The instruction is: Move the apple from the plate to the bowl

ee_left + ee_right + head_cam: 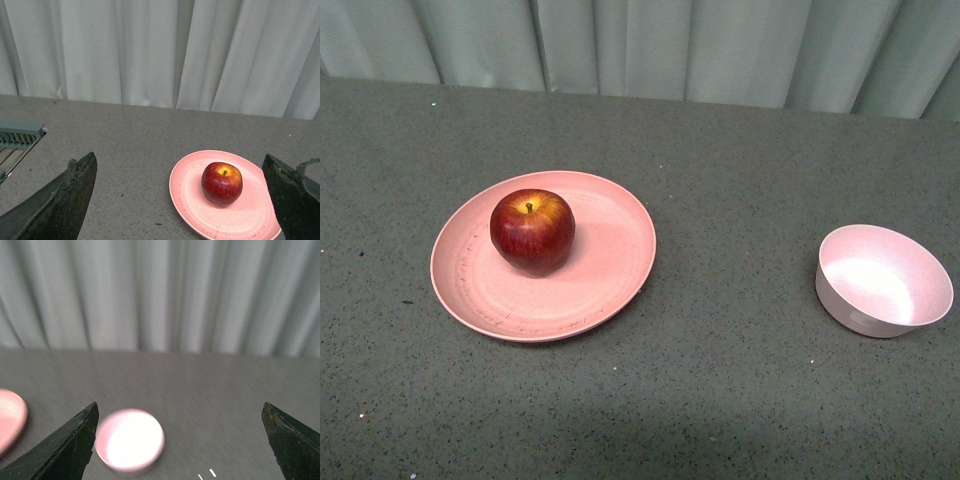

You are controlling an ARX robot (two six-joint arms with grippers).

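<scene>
Both pincers are being held spread wide and are gripping nothing: the left pincer (178,159) is being shown only by its own wrist camera, with the plate and apple lying ahead of it, and the right pincer (180,407) likewise, with the bowl ahead of it. The apple (532,232) is being carried by the plate (610,275), upright and left of the plate's middle; its skin is being shown as glossy dark red, with a yellow patch around the short stem. The plate is being seen as wide, shallow and salmon pink, with faint dark scuffs near its rim. The bowl (840,298), small, deep and pale pink with a whitish inside, is being seen well apart from the plate, to its right, with nothing in it. Everything is being borne by a grey speckled table (720,390), and the back is being closed off by a pale pleated curtain (670,45). The right wrist picture is being blurred, and only a sliver of the plate is being caught at its edge. A grey-green ribbed thing (17,134) is being cut off at the edge of the left wrist picture and cannot be made out.
</scene>
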